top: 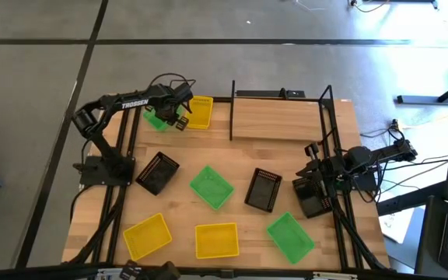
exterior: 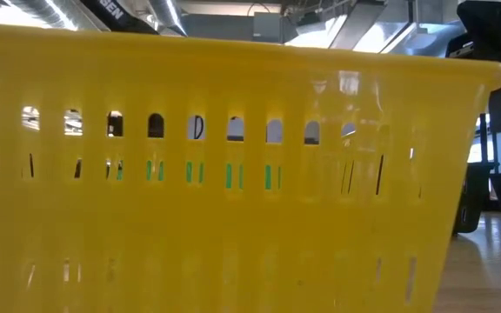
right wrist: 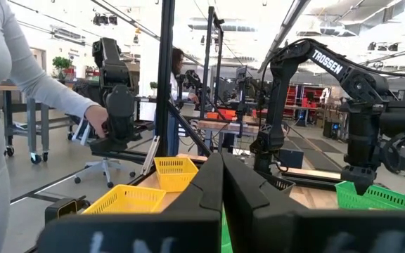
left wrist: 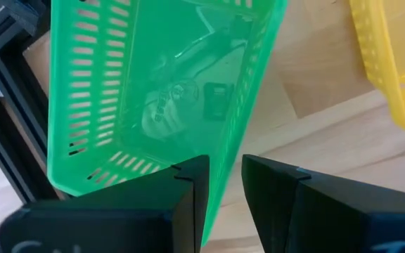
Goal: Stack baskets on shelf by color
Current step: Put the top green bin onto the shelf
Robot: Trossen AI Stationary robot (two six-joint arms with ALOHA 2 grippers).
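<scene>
My left gripper [top: 179, 117] is at the table's far left corner, part open around the wall of a bright green basket [top: 157, 119] that sits beside a yellow basket [top: 199, 111]. The shelf [top: 278, 118], a light board with black posts, stands at the far edge right of them. More baskets lie flat on the tabletop: three black [top: 157, 173] [top: 263, 189], two green [top: 211, 187] [top: 290, 237] and two yellow [top: 147, 236] [top: 216, 239]. My right gripper [right wrist: 223, 184] waits shut at the table's right edge [top: 309, 180], pointing left. A yellow basket wall [exterior: 233, 191] fills the low view. My left gripper straddles the green basket's side wall [left wrist: 223, 179] near one corner, one finger [left wrist: 188, 193] inside the basket and one finger [left wrist: 276, 200] outside. The fingers come from above, pointing down. The basket rests on the table.
Black frame rails run along the table's left [top: 123, 155] and right [top: 329, 140] sides. A black basket [top: 311, 201] lies under the right arm. A person [right wrist: 5, 105] stands beyond the table near other arms. Bare tabletop [top: 208, 148] lies before the shelf.
</scene>
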